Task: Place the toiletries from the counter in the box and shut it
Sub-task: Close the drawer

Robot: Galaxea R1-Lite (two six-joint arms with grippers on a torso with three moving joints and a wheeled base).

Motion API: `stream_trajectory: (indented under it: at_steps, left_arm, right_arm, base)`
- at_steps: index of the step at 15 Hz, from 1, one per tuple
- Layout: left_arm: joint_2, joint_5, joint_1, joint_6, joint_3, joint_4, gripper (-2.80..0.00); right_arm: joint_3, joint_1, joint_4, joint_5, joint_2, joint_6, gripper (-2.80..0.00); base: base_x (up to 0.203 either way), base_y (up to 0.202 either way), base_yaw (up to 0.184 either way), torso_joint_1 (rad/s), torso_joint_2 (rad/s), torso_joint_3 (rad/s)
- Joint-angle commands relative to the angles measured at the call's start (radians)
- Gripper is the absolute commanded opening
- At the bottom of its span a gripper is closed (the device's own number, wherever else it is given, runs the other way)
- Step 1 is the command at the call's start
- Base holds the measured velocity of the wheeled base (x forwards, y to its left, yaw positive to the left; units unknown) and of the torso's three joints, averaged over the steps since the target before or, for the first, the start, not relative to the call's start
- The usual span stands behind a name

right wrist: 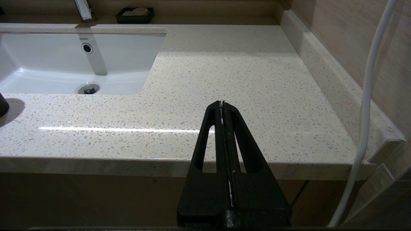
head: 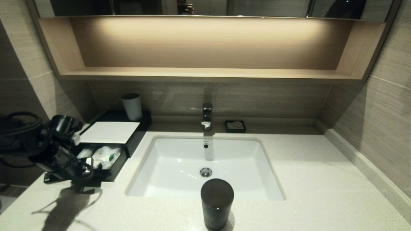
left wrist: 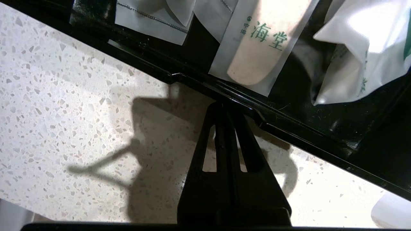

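Two cups nearby: white cup [head: 132,106] on the black box [head: 136,134] at the back, tall dark cup [head: 216,203] in front of the sink [head: 167,166]. Soap dish [head: 235,126] beside the faucet [head: 207,116]. Drawer [left wrist: 289,128] pulled out toward the counter [head: 305,179] edge, wrapped toiletries [head: 104,155] inside. Left gripper [left wrist: 224,107] pressed together, tips against the drawer's front rim. Right gripper [right wrist: 222,104] pressed together, parked off the counter's front edge.

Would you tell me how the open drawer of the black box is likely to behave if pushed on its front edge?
The drawer probably slides in easily: it holds only thin wrapped toiletries. The low box might skid on the smooth counter.
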Motion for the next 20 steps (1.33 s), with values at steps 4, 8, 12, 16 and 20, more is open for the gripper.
stream_trajectory:
  at_steps: [4,8,12,16,20]
  left_arm:
    - [0.010,0.001,-0.021,-0.030,-0.001,-0.051,-2.80]
    - [0.016,0.001,-0.032,-0.037,-0.003,-0.088,-2.80]
    - [0.023,0.001,-0.040,-0.038,-0.007,-0.116,-2.80]
    - [0.040,0.001,-0.042,-0.047,-0.007,-0.156,-2.80]
    - [0.041,0.002,-0.043,-0.052,-0.010,-0.200,-2.80]
  right_arm:
    - [0.002,0.000,0.000,0.000,0.000,0.000,-2.80]
    - [0.002,0.000,0.000,0.000,0.000,0.000,-2.80]
    - [0.000,0.000,0.000,0.000,0.000,0.000,-2.80]
    - [0.002,0.000,0.000,0.000,0.000,0.000,-2.80]
    - [0.001,0.000,0.000,0.000,0.000,0.000,-2.80]
  base:
    - [0.000,0.000,0.000,0.000,0.00,0.000]
    - [0.000,0.000,0.000,0.000,0.00,0.000]
    - [0.000,0.000,0.000,0.000,0.00,0.000]
    - [0.000,0.000,0.000,0.000,0.00,0.000]
    - [0.000,0.000,0.000,0.000,0.00,0.000]
